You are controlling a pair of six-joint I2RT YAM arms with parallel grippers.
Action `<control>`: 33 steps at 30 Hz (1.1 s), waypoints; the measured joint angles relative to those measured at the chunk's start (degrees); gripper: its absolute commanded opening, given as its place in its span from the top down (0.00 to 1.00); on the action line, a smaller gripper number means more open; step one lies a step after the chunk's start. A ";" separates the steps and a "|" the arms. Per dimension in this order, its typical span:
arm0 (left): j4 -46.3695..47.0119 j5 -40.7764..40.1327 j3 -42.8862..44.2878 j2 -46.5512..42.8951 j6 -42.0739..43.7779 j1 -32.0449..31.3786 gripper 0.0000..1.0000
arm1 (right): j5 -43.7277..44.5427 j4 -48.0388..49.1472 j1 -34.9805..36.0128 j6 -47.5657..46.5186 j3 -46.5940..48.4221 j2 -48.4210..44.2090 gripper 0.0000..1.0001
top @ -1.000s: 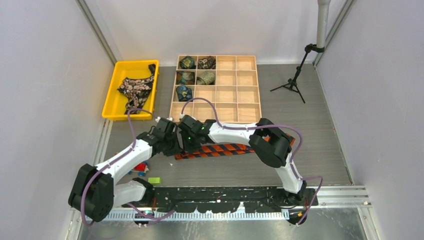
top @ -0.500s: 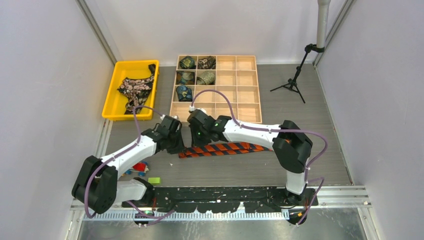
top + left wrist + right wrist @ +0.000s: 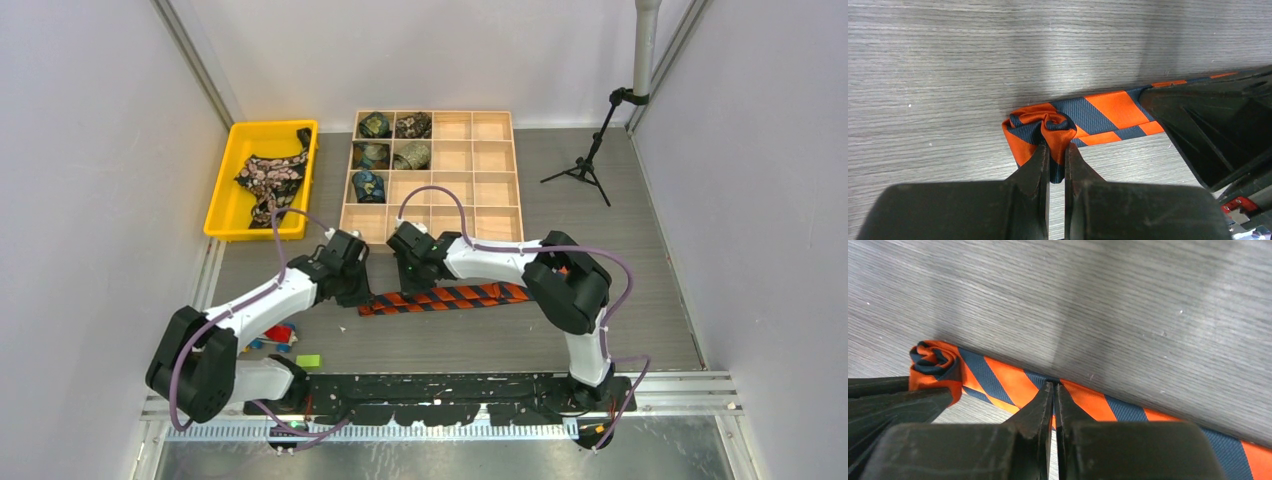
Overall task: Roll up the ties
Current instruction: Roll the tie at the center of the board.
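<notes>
The grey tabletop [image 3: 620,250] carries everything. The left arm [image 3: 265,300] and right arm [image 3: 500,262] reach in from the near edge and meet over its middle. A wooden tray [image 3: 490,190] of square compartments sits at the middle of the far edge, and a yellow bin [image 3: 225,205] lies just beside it toward the far-left corner. The striped tie [image 3: 450,297], orange and dark, lies flat across the middle of the tabletop, running roughly parallel to the near edge, with its left end wound into a small loose coil. A floral tie [image 3: 270,180] lies crumpled in the bin. A black tripod [image 3: 585,160] stands near the far-right corner. Five rolls [image 3: 375,155] sit in the tray's left compartments: two in the far row, two in the next and one in the third. A few blocks [image 3: 280,335] lie by the near-left corner, partly under the left arm. The left gripper [image 3: 1057,152] is clamped on the coiled end of the striped tie [image 3: 1108,112], with orange fabric pinched between its fingers. The right gripper [image 3: 1054,387] has its jaws drawn almost together. Its tips are set down on the flat stretch of the striped tie [image 3: 1013,382], just beside the coil. Whether any cloth is caught between them does not show.
</notes>
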 measured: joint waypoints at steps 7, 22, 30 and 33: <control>-1.68 -0.72 1.55 1.14 0.39 -0.98 0.83 | -0.37 1.60 0.00 0.20 -0.20 0.26 0.91; -3.52 -2.16 4.81 4.26 0.98 -5.20 0.60 | -1.46 4.33 -0.02 0.83 -1.46 0.02 0.91; -3.74 -2.47 4.90 4.35 -0.50 -5.27 0.57 | -1.68 4.35 0.00 1.18 -1.46 -0.02 0.91; -3.65 -2.34 4.90 4.22 -1.05 -5.27 0.57 | -1.68 4.24 0.00 1.18 -1.46 -0.09 0.91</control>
